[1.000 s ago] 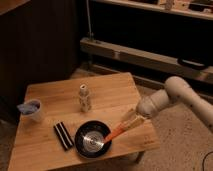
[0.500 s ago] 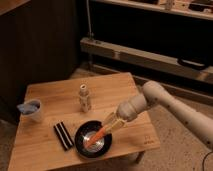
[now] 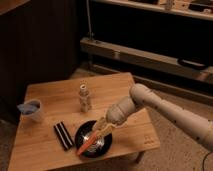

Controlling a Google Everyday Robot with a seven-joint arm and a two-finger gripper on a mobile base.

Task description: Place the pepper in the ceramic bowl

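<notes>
The orange-red pepper (image 3: 89,143) hangs tilted over the black ceramic bowl (image 3: 82,135), its lower tip near the bowl's front left rim. My gripper (image 3: 103,129) is over the bowl's right side, opening at the pepper's upper end. The white arm reaches in from the right. The bowl sits near the wooden table's front edge.
A black striped block (image 3: 63,135) lies just left of the bowl. A small white cup (image 3: 32,110) stands at the table's left edge. A small tan bottle-like object (image 3: 84,98) stands behind the bowl. The wooden table (image 3: 125,95) has dark shelving behind it.
The arm has swung left, carrying the pepper from beyond the bowl's right rim to over the bowl, and lower toward its front left.
</notes>
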